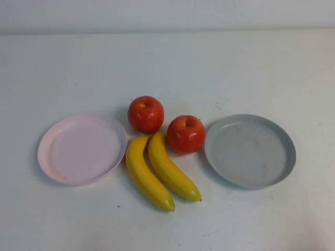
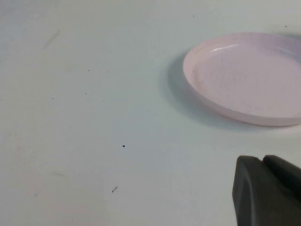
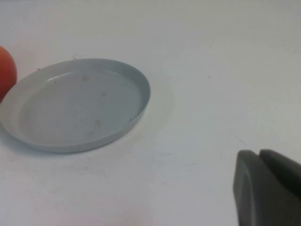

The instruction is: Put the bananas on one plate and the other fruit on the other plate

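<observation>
Nothing sorted yet: the round pale pink plate (image 1: 81, 149) at 9 o'clock and the round grey scuffed plate (image 1: 250, 150) at 3 o'clock both sit bare on the white table (image 1: 167, 63). Two glossy yellow bananas, left banana (image 1: 146, 175) and right banana (image 1: 171, 167), lie side by side at centre, touching along their length, tips toward 5 o'clock. Two shiny red apples sit just above them: the far apple (image 1: 146, 113) at 12 o'clock, the near apple (image 1: 186, 134) at 1 o'clock, touching or nearly touching the right banana's top end. We're parked out of the high view: left gripper (image 2: 268, 190) low over the table near the pink plate, right gripper (image 3: 268, 188) near the grey plate; both are shut and empty. Our call for the first pick: take the right arm to the right banana, grasp mid-body across its width, lift straight up so it doesn't drag its twin or nudge the near apple, then set it flat on the grey plate.
</observation>
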### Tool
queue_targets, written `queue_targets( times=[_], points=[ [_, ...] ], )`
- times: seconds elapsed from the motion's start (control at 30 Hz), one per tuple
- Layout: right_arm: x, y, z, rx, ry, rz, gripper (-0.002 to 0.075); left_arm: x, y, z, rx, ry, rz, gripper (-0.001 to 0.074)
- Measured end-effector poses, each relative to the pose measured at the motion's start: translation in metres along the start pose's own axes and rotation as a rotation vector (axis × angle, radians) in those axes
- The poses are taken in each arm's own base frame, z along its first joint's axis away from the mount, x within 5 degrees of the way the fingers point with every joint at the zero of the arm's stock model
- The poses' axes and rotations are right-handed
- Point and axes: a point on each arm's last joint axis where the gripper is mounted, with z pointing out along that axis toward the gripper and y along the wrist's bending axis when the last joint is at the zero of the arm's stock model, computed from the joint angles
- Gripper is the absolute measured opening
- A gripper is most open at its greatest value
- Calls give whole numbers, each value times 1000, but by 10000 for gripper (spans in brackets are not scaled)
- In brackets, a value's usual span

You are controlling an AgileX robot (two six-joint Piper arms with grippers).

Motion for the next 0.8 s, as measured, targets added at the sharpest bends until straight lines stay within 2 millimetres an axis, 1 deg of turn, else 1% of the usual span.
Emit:
queue_targets(
  times=[0.4, 0.57, 0.8],
  points=[
    [0, 0, 0, 0, 0, 0, -17, 0, 0, 0, 1, -4, -3, -2],
    [0, 0, 0, 0, 0, 0, -17, -5, -2, 0, 26, -53, -82, -1],
    [0, 0, 0, 0, 0, 0, -17, -7, -3, 0, 42, -77, -136, -2]
  ],
)
